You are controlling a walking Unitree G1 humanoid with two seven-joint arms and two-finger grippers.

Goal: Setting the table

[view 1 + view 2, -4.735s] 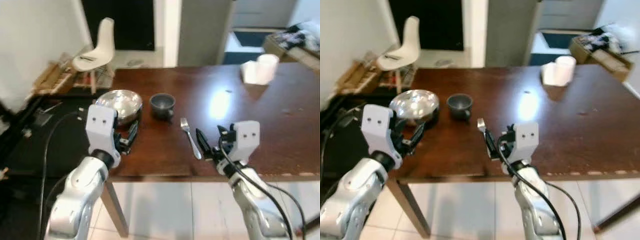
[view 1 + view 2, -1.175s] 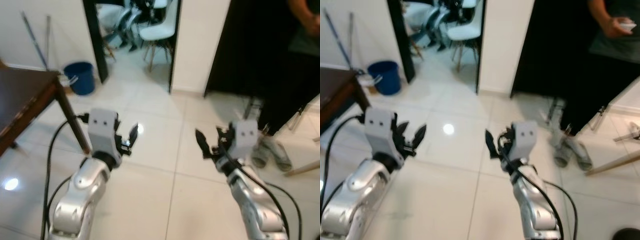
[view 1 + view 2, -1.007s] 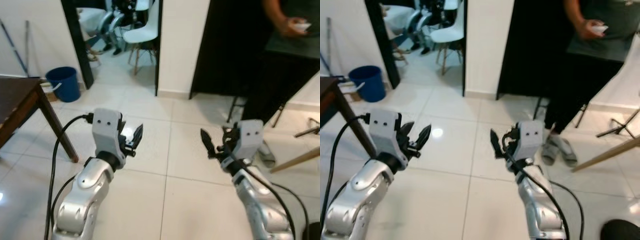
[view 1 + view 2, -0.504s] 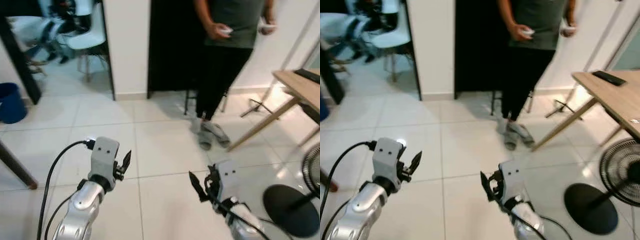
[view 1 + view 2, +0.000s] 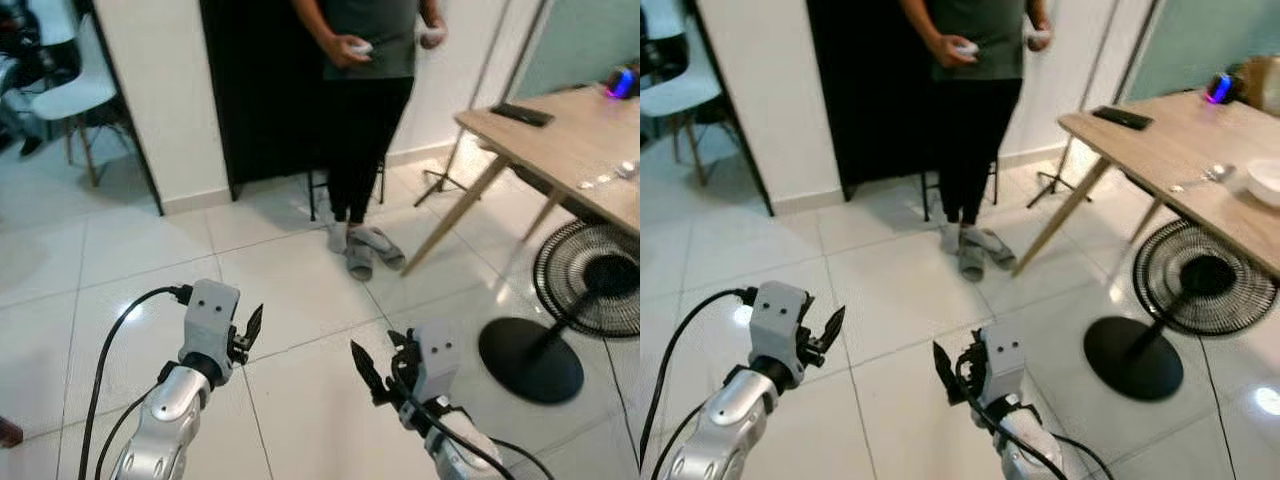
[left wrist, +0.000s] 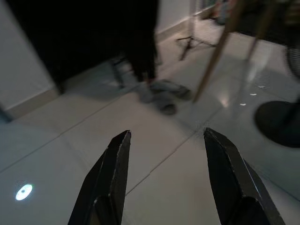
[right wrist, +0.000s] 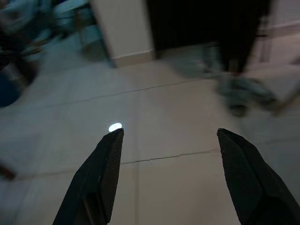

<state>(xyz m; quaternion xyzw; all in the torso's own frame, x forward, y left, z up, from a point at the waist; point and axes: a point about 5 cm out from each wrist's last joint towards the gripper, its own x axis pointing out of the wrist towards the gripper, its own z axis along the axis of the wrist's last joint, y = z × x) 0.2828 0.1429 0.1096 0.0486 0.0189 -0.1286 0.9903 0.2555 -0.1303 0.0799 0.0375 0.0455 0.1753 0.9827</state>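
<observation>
Looking down through the head camera, the left gripper (image 5: 247,332) and right gripper (image 5: 385,370) hang empty over white tiled floor (image 5: 120,250), facing a standing person (image 5: 372,90), with a wooden table (image 5: 1200,195) bearing a spoon (image 5: 1208,176) and a white bowl (image 5: 1262,181) at right above a fan (image 5: 1200,280). Each wrist view shows its fingers (image 6: 112,178) (image 7: 101,173) spread wide with nothing between.

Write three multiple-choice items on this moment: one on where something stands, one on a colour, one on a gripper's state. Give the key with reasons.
1. Where does the floor fan stand?
A. Beside the light wooden table
B. On top of the table
C. In the doorway

2. What colour is the fan's round base?
A. White
B. Black
C. Blue

3. How are the left gripper's fingers?
A. Shut on a fork
B. Shut on nothing
C. Open, holding nothing

Key: 1 A, the fan stands on the tiled floor right by the table's edge. 2 B, the base is a black disc. 3 C, the left wrist view shows two fingers spread with only floor between them.
</observation>
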